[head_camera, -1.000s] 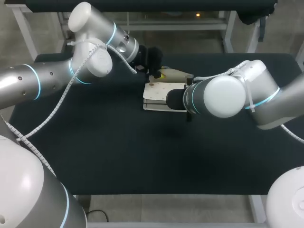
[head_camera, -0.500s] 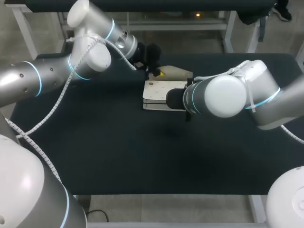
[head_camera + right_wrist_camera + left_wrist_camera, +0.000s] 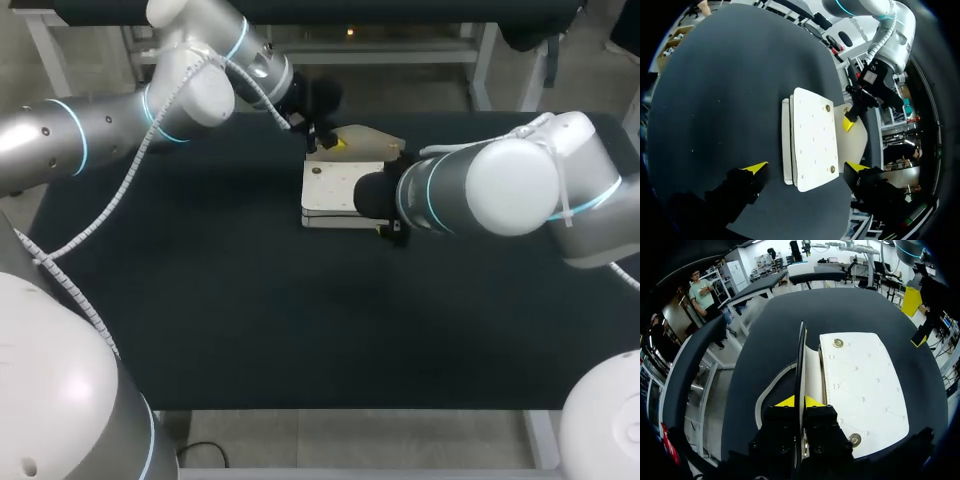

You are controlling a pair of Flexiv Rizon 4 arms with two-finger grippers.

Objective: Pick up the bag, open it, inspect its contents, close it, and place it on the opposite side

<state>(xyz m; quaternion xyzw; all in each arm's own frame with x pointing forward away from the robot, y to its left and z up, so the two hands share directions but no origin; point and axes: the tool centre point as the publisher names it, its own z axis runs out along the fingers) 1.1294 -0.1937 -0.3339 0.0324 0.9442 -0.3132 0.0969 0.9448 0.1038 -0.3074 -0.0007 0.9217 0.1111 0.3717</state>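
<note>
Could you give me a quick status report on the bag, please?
Left gripper shut on flap, flap raised. Right gripper open over the bag, not gripping. Bag flat on table. No obstruction seen.

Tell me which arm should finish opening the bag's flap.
Left, probably: the left gripper is shut on the raised flap at its edge. The right gripper is open, its fingers spread wide over the bag, gripping nothing.

One white bag [image 3: 338, 190], one table [image 3: 200, 320], two grippers [image 3: 800, 401] [image 3: 806, 167]
</note>
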